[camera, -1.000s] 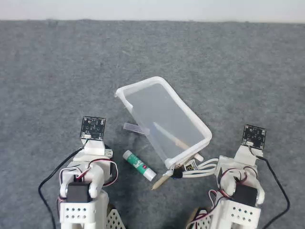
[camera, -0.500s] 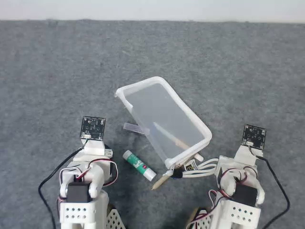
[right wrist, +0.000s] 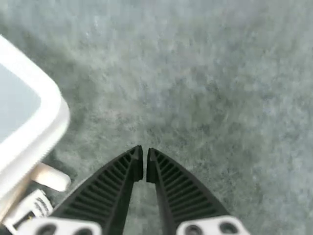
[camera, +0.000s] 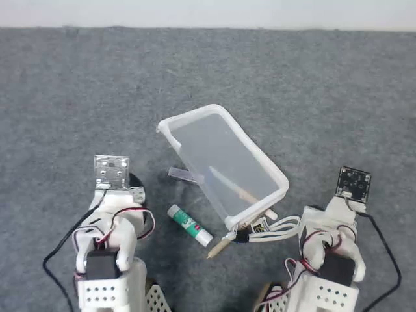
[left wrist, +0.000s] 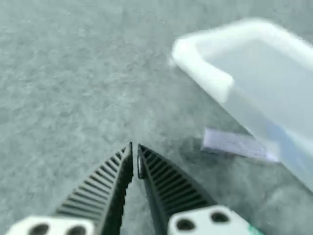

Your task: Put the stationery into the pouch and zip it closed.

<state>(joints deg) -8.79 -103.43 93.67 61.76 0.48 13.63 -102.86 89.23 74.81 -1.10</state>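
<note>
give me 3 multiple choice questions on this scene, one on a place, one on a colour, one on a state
1. The glue stick lies: A on the table beside the pouch; B inside the pouch; C in a gripper.
2. Its label is: A red; B green; C yellow.
3. The left gripper is: A wide open; B shut on the glue stick; C shut, empty.
Answers: 1 A, it lies on the grey surface outside the pouch wall. 2 B, a green band shows on the white tube. 3 C, its jaws meet with nothing between.
</note>
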